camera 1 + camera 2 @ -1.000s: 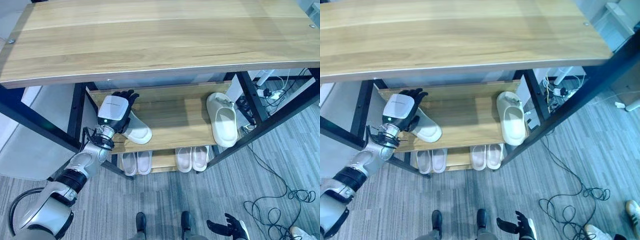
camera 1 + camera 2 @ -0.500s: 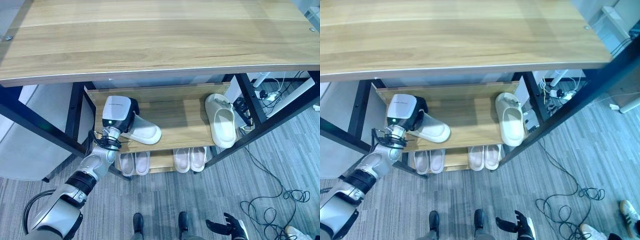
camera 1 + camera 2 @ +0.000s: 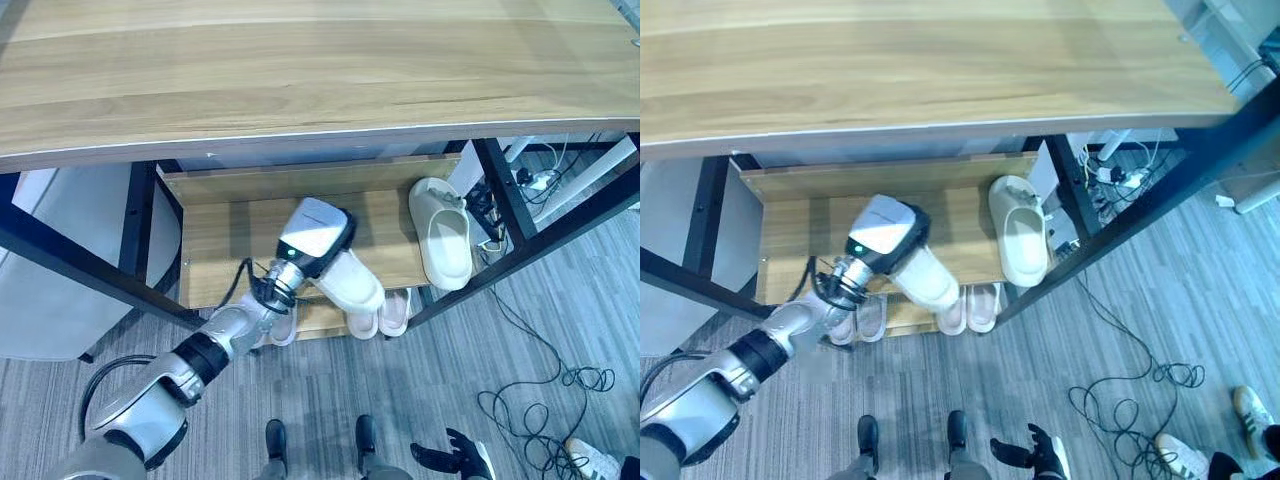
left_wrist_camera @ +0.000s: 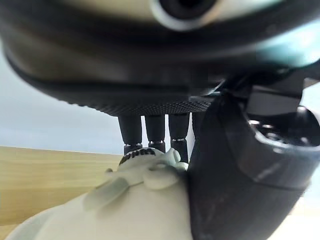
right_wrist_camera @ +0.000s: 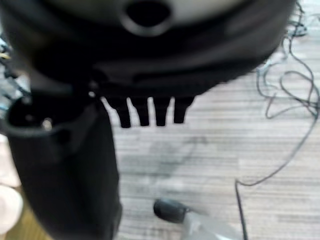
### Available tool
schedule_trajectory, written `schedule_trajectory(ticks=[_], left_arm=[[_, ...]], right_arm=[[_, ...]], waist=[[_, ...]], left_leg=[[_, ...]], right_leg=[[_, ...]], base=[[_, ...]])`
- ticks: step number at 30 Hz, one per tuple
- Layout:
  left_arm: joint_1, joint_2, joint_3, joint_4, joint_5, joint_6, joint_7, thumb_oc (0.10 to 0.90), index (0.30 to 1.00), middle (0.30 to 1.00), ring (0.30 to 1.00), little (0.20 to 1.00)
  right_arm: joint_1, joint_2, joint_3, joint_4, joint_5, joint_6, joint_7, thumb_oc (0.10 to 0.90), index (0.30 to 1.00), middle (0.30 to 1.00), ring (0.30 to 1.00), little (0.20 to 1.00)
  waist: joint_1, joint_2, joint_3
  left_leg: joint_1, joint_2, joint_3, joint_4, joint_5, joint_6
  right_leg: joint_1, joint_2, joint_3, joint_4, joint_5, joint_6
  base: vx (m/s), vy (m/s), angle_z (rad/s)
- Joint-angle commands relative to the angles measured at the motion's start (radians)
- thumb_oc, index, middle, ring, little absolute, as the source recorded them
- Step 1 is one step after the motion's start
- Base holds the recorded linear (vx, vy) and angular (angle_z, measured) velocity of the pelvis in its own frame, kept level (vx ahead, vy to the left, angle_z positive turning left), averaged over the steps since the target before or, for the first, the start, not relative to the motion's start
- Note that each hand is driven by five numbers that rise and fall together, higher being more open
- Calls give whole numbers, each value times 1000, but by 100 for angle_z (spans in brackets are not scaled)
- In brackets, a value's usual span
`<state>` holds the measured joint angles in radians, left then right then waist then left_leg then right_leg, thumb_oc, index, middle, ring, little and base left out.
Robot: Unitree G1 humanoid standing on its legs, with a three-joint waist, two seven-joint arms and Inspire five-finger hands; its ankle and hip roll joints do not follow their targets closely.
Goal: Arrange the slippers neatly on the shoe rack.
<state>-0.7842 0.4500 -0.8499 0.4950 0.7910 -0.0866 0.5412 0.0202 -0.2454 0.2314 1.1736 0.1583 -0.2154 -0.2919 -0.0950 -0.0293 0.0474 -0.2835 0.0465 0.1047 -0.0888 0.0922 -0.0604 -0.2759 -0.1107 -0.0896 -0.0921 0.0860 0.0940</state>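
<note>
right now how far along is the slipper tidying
About midway. Done: one cream slipper already lies on the right end of the middle shelf, and two pairs sit on the bottom shelf. In hand: the left hand grips the second cream slipper over the shelf's front edge, partway toward the first. The right hand hangs open near the floor. Left: set it down beside its mate.

No legible text, label, number or sign is found in any view. The slipper [image 4: 135, 210] held in the left hand [image 4: 240, 175] carries a small dark raised marking at its upper edge, seen in the left wrist view; its characters are too blurred to make out. The wooden shoe rack [image 3: 230, 225] and the second slipper [image 3: 443, 235] on its shelf bear no readable marking.
</note>
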Motion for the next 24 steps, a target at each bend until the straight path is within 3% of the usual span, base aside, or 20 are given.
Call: schedule_trajectory(ticks=[1,8,24], left_arm=[[-145,-117,30,47,-7,-61,34,400,300,300,300,300],[-231,-151,0,147,-15,-35,59,400,300,300,300,300],[-441,-138,-82,314,30,24,77,400,300,300,300,300]], right_arm=[[-19,-55,0,6,-12,-18,-51,800,900,900,900,900],[-21,-69,9,9,-15,-25,-65,800,900,900,900,900],[-57,-84,27,-9,-30,-47,-90,800,900,900,900,900]], waist=[[-13,24,18],[-39,29,24],[-77,37,44]], left_leg=[[-38,-43,-33,2,-42,13],[-63,-43,-17,2,-40,11],[-119,-55,17,2,-42,12]], right_leg=[[-49,-29,-12,5,20,77],[-85,-31,10,5,31,83],[-160,-39,38,5,59,103]], base=[[32,29,-9],[10,12,-4],[15,36,-8]])
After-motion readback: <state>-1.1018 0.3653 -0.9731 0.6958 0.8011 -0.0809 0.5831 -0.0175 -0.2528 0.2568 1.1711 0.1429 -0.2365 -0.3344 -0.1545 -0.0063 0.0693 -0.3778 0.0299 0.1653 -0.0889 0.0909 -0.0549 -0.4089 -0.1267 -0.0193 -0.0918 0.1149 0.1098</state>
